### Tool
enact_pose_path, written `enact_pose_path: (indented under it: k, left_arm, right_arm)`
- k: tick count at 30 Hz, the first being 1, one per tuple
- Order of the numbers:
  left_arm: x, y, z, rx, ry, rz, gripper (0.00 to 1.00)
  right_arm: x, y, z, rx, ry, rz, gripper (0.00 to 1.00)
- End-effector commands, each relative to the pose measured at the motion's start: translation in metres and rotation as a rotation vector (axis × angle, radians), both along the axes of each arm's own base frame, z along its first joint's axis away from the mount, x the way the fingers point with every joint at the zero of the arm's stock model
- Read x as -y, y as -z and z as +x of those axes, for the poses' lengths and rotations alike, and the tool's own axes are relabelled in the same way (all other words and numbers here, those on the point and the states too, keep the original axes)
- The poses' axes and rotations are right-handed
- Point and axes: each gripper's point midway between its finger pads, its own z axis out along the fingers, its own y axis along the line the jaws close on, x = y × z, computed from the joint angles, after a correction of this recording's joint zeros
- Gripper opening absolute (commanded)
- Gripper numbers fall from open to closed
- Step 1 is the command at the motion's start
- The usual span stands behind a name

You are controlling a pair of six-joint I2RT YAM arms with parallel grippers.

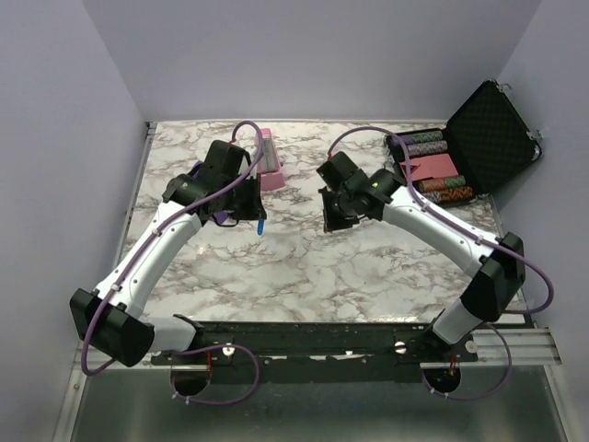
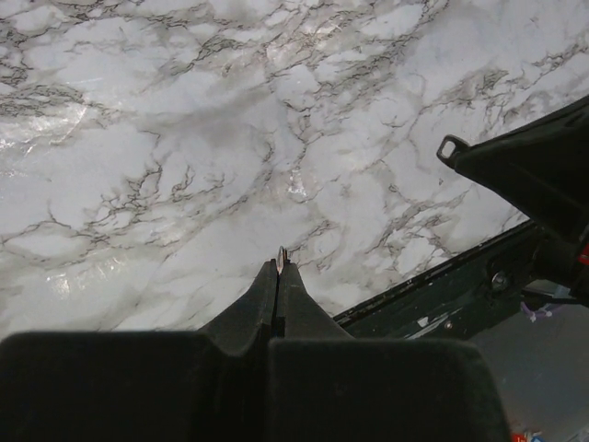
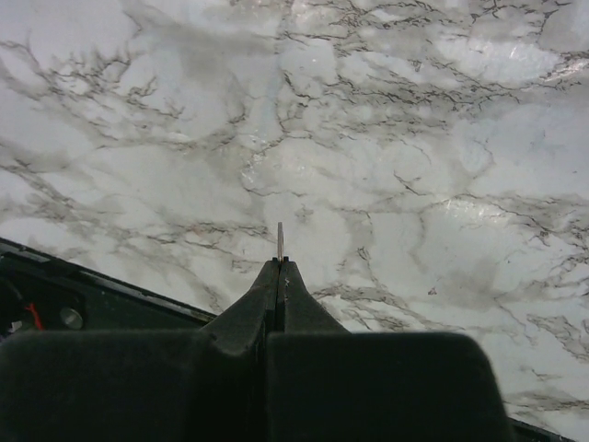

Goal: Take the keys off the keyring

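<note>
Okay, from the top view we see the keys [image 1: 260, 224] as a tiny bright-blue oblong just at the tip of the left gripper [image 1: 255, 214], over the marble table [image 1: 304, 267], left of centre. Its long axis runs near-to-far in that view with a slight tilt. The upper end sits against the gripper and the lower end points toward the arms' bases. We can't tell if it hangs or touches the table. It looks like a smooth, plain blue bundle, too small for detail, and we don't see it in either wrist view.

In the left wrist view the fingers are clenched, pinching a thin metal edge [image 2: 282, 252] at the very tip. We can't tell what part it is. The right gripper [image 3: 280, 265] is also clenched, with a thin metal blade [image 3: 280, 239] poking out between its tips, and we can't identify that either. The two grippers face each other, apart, above bare marble.

A pink wedge [image 1: 269, 158] lies just behind the left gripper. A purple wedge [image 1: 197, 171] is mostly hidden under the left arm. An open black case [image 1: 492, 133] with chips sits far right.
</note>
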Motion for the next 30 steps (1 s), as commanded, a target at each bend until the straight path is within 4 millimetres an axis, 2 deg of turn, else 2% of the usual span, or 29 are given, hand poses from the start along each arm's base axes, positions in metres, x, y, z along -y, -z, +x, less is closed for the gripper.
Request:
enact_pose_path:
  k: [1, 8, 11, 15, 16, 21, 24, 30]
  left_arm:
    - [0.003, 0.001, 0.005, 0.008, -0.011, -0.01, 0.0]
    - [0.005, 0.008, 0.005, -0.01, -0.006, -0.011, 0.0]
    - [0.006, 0.009, 0.005, -0.016, -0.003, -0.012, 0.0]
    - [0.006, 0.012, 0.006, -0.023, -0.006, -0.01, 0.0]
    - [0.006, 0.013, 0.006, -0.023, -0.008, -0.007, 0.0]
    - [0.005, 0.012, 0.007, -0.019, -0.013, -0.004, 0.0]
    - [0.005, 0.011, 0.008, -0.018, -0.013, -0.004, 0.0]
    - [0.006, 0.017, 0.012, -0.028, -0.017, 0.006, 0.0]
  right_arm:
    - [0.001, 0.021, 0.017, -0.01, 0.031, -0.035, 0.01]
    - [0.009, 0.058, 0.046, -0.08, 0.055, -0.094, 0.01]
    - [0.012, 0.065, 0.053, -0.1, 0.058, -0.119, 0.01]
    - [0.011, 0.069, 0.057, -0.12, 0.059, -0.116, 0.12]
    - [0.012, 0.07, 0.056, -0.123, 0.06, -0.116, 0.19]
    - [0.011, 0.072, 0.056, -0.139, 0.052, -0.105, 0.31]
    - [0.011, 0.069, 0.058, -0.136, 0.055, -0.099, 0.38]
    - [0.013, 0.049, 0.062, -0.105, 0.058, -0.087, 0.65]
